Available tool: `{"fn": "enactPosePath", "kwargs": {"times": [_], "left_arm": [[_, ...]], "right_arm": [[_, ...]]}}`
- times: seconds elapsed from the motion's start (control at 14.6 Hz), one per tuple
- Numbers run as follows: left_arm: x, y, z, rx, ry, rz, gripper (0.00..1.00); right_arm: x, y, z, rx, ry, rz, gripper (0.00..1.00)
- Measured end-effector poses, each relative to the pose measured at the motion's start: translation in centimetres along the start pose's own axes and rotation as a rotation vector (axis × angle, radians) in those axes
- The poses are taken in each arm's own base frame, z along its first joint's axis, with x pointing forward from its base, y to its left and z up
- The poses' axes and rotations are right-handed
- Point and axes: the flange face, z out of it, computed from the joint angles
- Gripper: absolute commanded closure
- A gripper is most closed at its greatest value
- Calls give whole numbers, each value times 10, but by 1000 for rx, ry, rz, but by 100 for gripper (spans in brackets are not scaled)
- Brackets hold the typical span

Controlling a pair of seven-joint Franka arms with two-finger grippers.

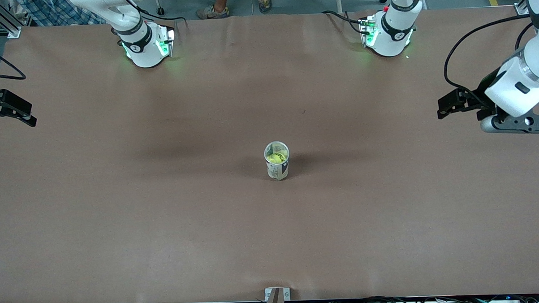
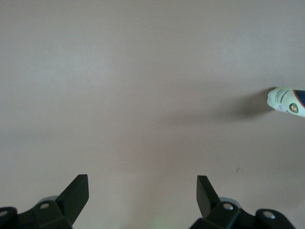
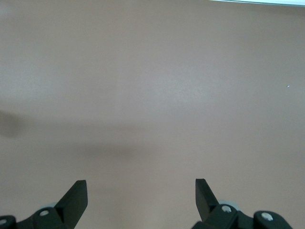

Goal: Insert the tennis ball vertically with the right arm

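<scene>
A yellow-green tennis ball (image 1: 276, 158) sits down inside a tall clear can (image 1: 277, 167). The can stands straight up near the middle of the brown table (image 1: 164, 218). Its top is open, so the ball shows through it. The can has a white label with dark marks around its side.

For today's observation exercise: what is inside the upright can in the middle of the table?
A yellow tennis ball sits inside the open-topped can. Anything beneath the ball is hidden by it.

Brown table (image 1: 119, 219), grey floor (image 1: 291, 0)
</scene>
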Motion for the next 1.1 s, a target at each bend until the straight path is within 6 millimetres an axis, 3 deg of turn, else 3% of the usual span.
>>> {"fn": "enactPosePath", "kwargs": {"times": [0.48, 1.1], "left_arm": [[-40, 3, 10, 20, 54, -2, 0], [-65, 3, -18, 24, 66, -6, 0]], "right_arm": [[0, 0, 0, 0, 0, 0, 0], [0, 0, 0, 0, 0, 0, 0]]}}
